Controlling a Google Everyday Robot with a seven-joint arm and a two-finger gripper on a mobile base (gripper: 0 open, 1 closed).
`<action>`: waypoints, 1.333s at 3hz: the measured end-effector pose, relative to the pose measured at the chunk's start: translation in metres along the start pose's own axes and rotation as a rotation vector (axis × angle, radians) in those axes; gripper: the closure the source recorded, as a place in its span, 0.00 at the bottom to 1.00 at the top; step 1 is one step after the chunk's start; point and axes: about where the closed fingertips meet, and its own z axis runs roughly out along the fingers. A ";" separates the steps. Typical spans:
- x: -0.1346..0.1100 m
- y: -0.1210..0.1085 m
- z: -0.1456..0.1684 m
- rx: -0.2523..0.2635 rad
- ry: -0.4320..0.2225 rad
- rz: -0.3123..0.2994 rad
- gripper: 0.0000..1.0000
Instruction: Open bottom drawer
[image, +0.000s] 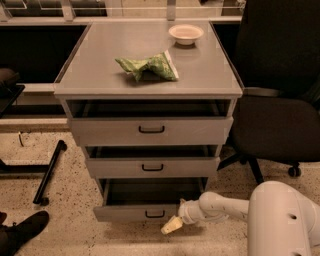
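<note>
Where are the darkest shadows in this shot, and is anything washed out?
Camera view: dim, warm light; deepest shadow lies inside the open bottom drawer and over the office chair; the white bowl is brightest; the gripper, low beside the drawer's handle, is evenly lit.

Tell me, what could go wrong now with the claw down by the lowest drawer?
1. The claw hangs low, just right of the handle on the bottom drawer, seemingly not on it; a pull could slip off.
2. All three drawers stand partly out, so the cabinet might tip forward, sliding the bowl and bag.
3. The arm is near the chair and could bump it.
</note>
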 end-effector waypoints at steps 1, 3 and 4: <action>0.010 0.012 0.002 -0.026 0.008 0.019 0.00; 0.008 0.016 -0.003 -0.028 0.006 0.031 0.00; 0.034 0.032 -0.033 0.022 -0.013 0.136 0.00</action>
